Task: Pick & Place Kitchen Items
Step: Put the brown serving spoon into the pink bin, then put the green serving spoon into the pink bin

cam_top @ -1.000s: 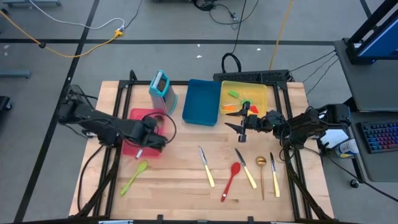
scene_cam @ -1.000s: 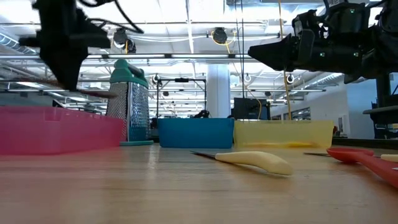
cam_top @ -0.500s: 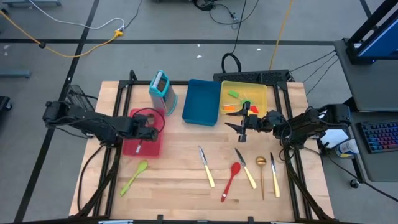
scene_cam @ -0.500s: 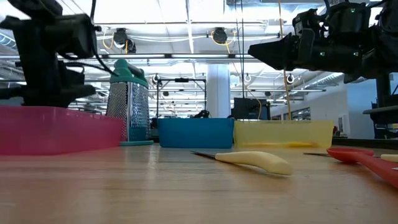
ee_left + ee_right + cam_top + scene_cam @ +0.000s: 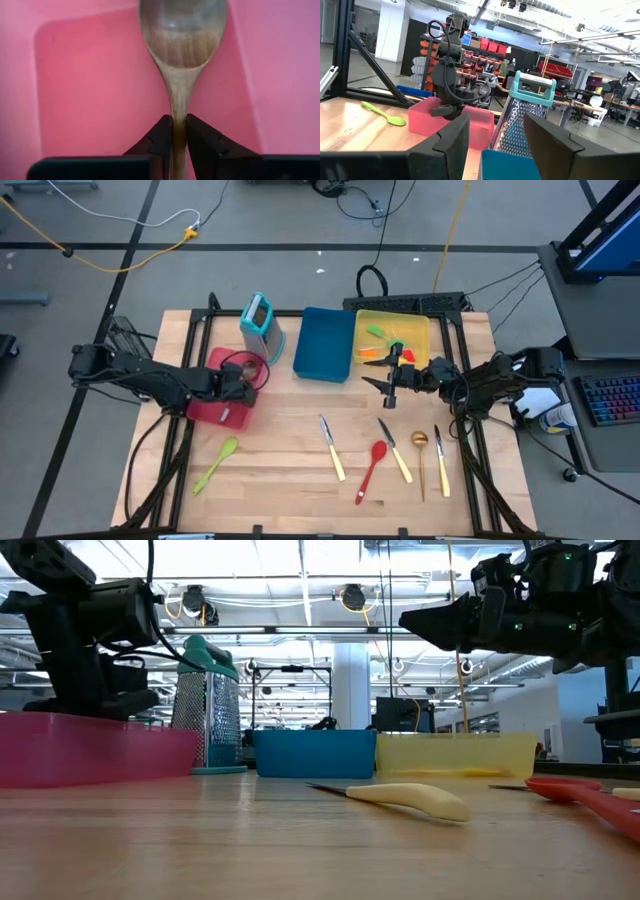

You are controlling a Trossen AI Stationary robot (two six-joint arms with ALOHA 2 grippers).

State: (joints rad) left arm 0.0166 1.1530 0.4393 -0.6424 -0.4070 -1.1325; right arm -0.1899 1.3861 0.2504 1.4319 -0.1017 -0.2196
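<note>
My left gripper [image 5: 236, 392] is down in the red tray [image 5: 205, 412] and shut on a wooden spoon [image 5: 182, 40], whose bowl lies ahead of the fingers over the tray floor. My right gripper [image 5: 374, 385] hovers open and empty at the near edge of the yellow tray [image 5: 420, 320], which holds green and orange spatulas [image 5: 380, 345]. On the table lie a green spoon [image 5: 217, 463], a red spoon [image 5: 372, 470], a gold spoon [image 5: 421, 458] and three cream-handled knives [image 5: 332, 448]. My left gripper pinches the wooden spoon's handle [image 5: 178, 125], just behind the bowl, between its two fingers [image 5: 161, 142]. The fingers point down across the handle. The bowl points away from the gripper, hollow side up, over the tray floor; whether it touches the floor I cannot tell.
A blue tray [image 5: 324, 342] stands between the red and yellow trays. A teal upright grater holder [image 5: 259, 326] stands at the far side next to the red tray. Bare wood shows between the green spoon and the knives.
My left gripper has gone down into the red tray with the wooden spoon, shifting a little toward the table's far edge. It stays shut on the spoon.
</note>
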